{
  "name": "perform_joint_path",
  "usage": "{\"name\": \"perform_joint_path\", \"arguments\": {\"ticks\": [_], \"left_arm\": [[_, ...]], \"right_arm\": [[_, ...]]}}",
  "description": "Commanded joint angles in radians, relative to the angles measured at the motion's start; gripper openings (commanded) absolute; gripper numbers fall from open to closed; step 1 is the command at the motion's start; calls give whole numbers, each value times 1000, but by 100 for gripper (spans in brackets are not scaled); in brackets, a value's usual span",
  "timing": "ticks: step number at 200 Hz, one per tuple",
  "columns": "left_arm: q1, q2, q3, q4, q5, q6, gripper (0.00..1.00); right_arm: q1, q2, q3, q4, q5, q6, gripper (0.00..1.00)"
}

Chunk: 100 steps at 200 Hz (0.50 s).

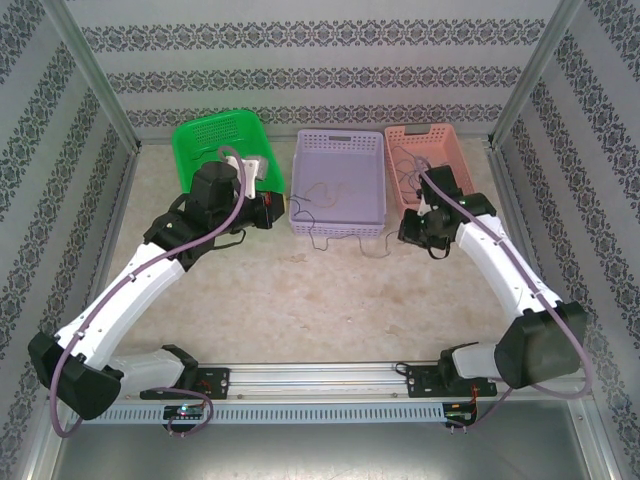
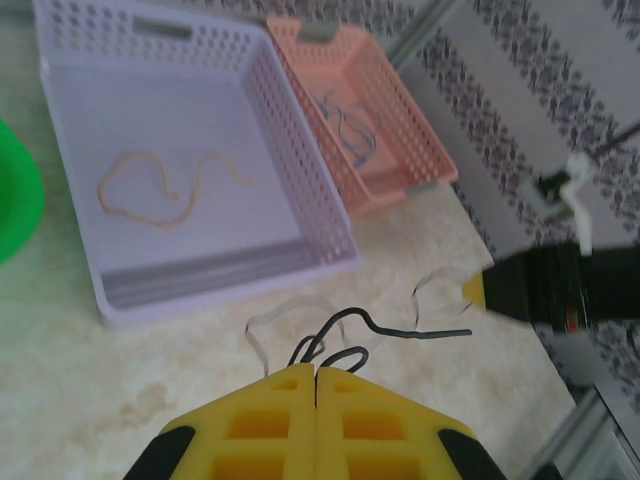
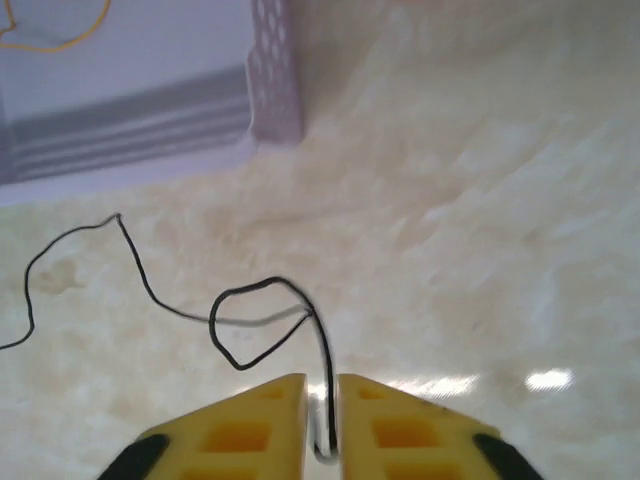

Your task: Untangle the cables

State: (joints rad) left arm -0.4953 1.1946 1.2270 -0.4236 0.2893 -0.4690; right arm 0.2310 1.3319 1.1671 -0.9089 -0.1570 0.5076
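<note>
Beige marbled tabletop (image 1: pixel 300 310). Task looks partway done.

Sorted:
- Lavender perforated plastic basket (image 1: pixel 338 136), ahead-right of the left gripper (image 2: pixel 316 372), holds one loose tan thin wire (image 2: pixel 150 220).
- Pink perforated plastic basket (image 1: pixel 425 131), ahead-right of it, holds bluish thin wires (image 2: pixel 352 135).

Remaining: one thin black wire (image 2: pixel 430 334) hangs between both grippers.
- Left gripper: fingers pressed together, pinching the black wire at the tips.
- Right gripper (image 3: pixel 322 380): fingers slightly parted. The black wire runs through the gap and doesn't look clamped.
- The black loop just ahead of the right tips is part of the same wire.
</note>
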Motion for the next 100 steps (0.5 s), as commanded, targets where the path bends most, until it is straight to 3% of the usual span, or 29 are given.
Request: {"name": "perform_joint_path", "arguments": {"ticks": [1,19,48,75,100], "left_arm": [[4,-11,-18,128,-75,40,0],[4,1,-9,136,-52,50,0],[4,14,4,136,-22,41,0],[4,19,7,146,-6,24,0],[4,20,12,146,8,16,0]], "right_arm": [[44,-96,17,15,-63,6,39],[112,-179,46,96,-54,-68,47],[273,-256,-10,357,-127,-173,50],[375,-189,-65,605,-174,-215,51],[439,-112,-70,813,-130,-227,51]]}}
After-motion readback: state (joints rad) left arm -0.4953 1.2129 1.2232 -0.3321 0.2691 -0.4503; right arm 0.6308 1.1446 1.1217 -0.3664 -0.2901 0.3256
